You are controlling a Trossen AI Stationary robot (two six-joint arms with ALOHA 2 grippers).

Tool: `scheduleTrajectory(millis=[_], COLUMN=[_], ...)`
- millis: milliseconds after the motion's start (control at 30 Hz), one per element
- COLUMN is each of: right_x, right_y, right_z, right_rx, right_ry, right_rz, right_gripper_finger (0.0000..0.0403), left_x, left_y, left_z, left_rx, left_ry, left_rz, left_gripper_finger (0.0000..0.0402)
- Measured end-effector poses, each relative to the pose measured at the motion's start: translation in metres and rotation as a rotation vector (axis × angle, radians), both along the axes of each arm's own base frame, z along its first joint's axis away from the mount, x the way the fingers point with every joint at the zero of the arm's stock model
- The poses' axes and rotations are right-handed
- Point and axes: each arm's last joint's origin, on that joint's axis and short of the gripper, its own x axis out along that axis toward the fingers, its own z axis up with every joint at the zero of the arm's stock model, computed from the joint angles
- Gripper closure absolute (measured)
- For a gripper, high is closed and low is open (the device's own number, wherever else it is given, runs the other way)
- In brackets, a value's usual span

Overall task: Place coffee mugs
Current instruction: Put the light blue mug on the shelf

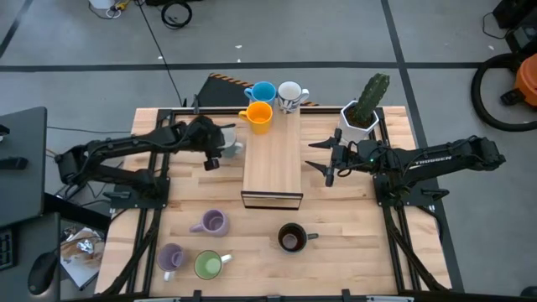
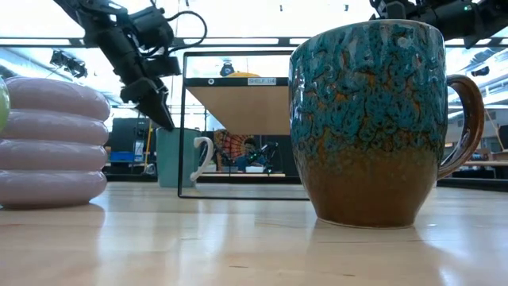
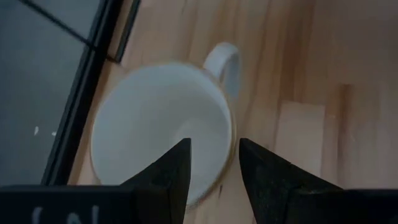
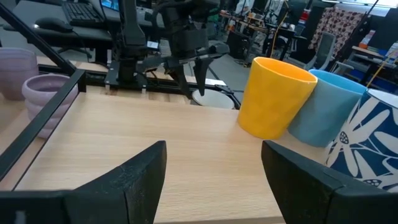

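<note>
Three mugs sit on the far end of the wooden shelf (image 1: 272, 159) that I have in the middle of the table (image 1: 352, 243): the orange mug (image 1: 258, 117), the light blue mug (image 1: 263, 92) behind it, and a white patterned mug (image 1: 289, 96) beside the blue one. My left gripper (image 1: 220, 151) hangs over the grey-teal mug with the white inside (image 3: 163, 134), which stands on the table just left of the shelf. From the left wrist camera I see its two fingers (image 3: 171, 171) parted with a gap between them, straddling the near rim of that mug; whether they touch the rim I cannot quite tell from here. The mug's handle points away from the wrist.

My right gripper (image 1: 329, 159) waits just right of the shelf, fingers spread wide, holding nothing, with the cactus pot (image 1: 362, 113) behind it at the table's far right.

Four more mugs stand on the near half of the table: one lavender mug (image 1: 212, 222) near the shelf's front end, a second lavender mug (image 1: 171, 257) touching or nearly touching the green mug (image 1: 208, 265), and the dark brown mug (image 1: 291, 238) off to the right, which fills the low camera's view.
</note>
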Motion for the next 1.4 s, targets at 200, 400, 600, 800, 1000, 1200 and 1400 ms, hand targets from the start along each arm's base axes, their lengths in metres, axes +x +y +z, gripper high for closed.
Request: scheduleTrajectory(millis=[200, 400, 600, 800, 1000, 1200, 1400], right_x=[0.0, 0.0, 0.0, 0.0, 0.0, 0.0, -0.002], right_y=[0.0, 0.0, 0.0, 0.0, 0.0, 0.0, -0.003], right_z=[0.0, 0.0, -0.001, -0.002, -0.002, -0.002, -0.006], right_rx=[0.0, 0.0, 0.0, -0.001, 0.0, 0.0, -0.016], right_ry=[-0.003, 0.003, 0.015, 0.016, 0.016, 0.018, 0.068], right_rz=[0.001, 0.0, 0.0, 0.0, -0.001, -0.002, -0.097], right_gripper_finger=[0.0134, 0.0134, 0.0134, 0.0134, 0.0134, 0.0134, 0.0134], left_x=[0.02, 0.034, 0.035, 0.035, 0.03, 0.035, 0.028], left_y=[0.01, 0.017, 0.018, 0.018, 0.015, 0.017, 0.01], left_z=[-0.009, -0.012, -0.013, -0.013, -0.008, 0.035, 0.092], left_rx=[-0.038, -0.072, -0.074, -0.07, -0.117, -0.153, -0.285], left_ry=[0.14, 0.224, 0.246, 0.258, 0.333, 0.322, 0.333], left_rz=[-0.05, -0.064, -0.059, -0.059, -0.055, -0.035, -0.023], left_gripper_finger=[0.026, 0.026, 0.0265, 0.0332, 0.0369, 0.0369, 0.0369])
